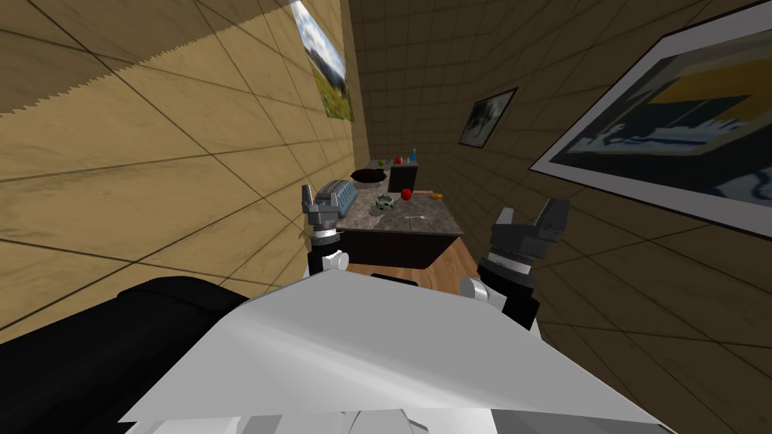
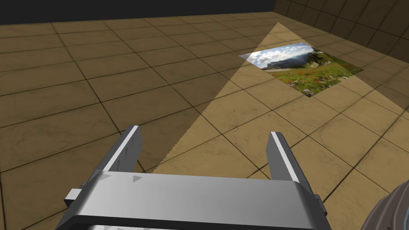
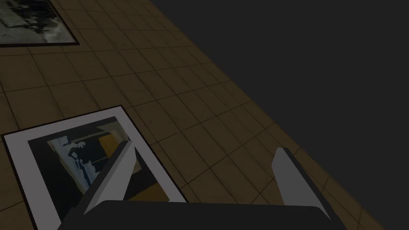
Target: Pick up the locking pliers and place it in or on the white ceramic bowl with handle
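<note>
Fingers of my left gripper stand apart, raised beside the countertop's near left corner, and my right gripper is spread as well, off its near right corner. The head view takes in a thin pale sliver, seemingly the locking pliers, lying alone near the near edge. Beyond sit a grey-green lump, a red ball, a yellow piece, a toaster along the left edge and a dark basin at the far left corner, its contents too small to tell.
</note>
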